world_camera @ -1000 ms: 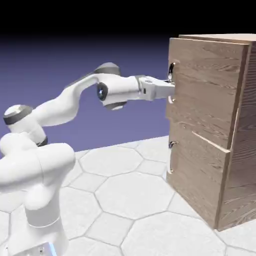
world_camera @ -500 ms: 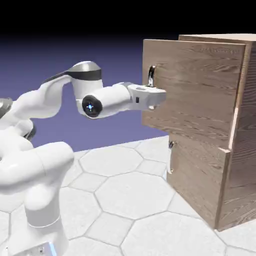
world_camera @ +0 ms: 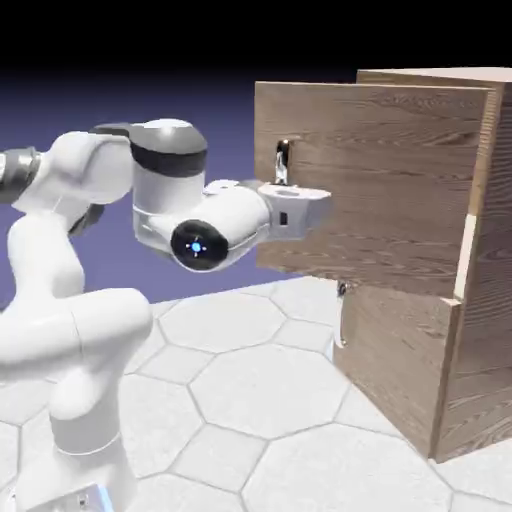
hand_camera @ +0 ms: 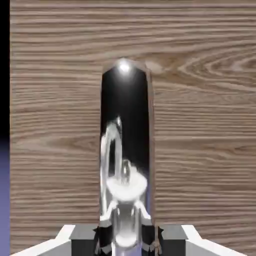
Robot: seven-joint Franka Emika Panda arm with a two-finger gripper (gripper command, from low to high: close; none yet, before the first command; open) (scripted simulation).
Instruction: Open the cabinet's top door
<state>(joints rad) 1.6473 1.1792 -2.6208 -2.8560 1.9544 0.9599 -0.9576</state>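
From the exterior view, the cabinet stands at the right on the tabletop, and its top door has swung well out from the front; a second ago it lay nearly flush, and half a second ago it was only partly out. Its free edge now reaches farther toward the picture's left, over the tabletop. The gripper sits pinched on the door's handle near that free edge, and the arm has folded back toward its base since the earlier pictures. The lower door stays shut, its small handle just under the top door's bottom edge. Open tabletop lies in front of the cabinet and beneath the swung door; blue-violet backdrop fills the space left of the door edge.

In the hand view, wood grain fills nearly everything, with a strip of backdrop down the left edge. The shiny handle runs up the middle, gripped between the fingertips at the bottom.
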